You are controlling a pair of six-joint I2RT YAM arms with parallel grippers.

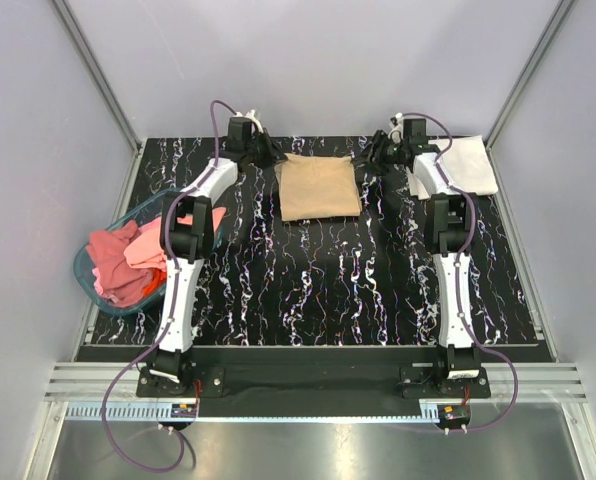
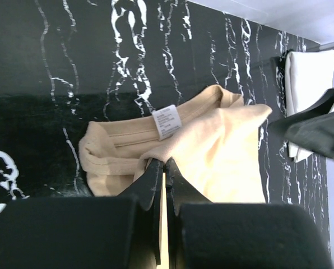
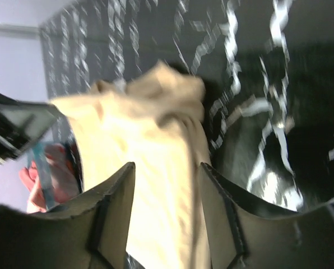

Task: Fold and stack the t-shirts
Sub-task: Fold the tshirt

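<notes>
left gripper: closed, pinching the tan t-shirt near its white neck label
right gripper: jaws apart over the tan fabric, not clamping it
tan t-shirt: folded flat, far middle of the table, between both grippers
white t-shirt: folded, far right corner
pink t-shirts: heaped in the blue basket, at the table's left edge

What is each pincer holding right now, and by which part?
The left pincer is shut on the tan cotton t-shirt, pinching its folded edge near the white neck label. The right pincer stands open over the same shirt, holding nothing.
</notes>
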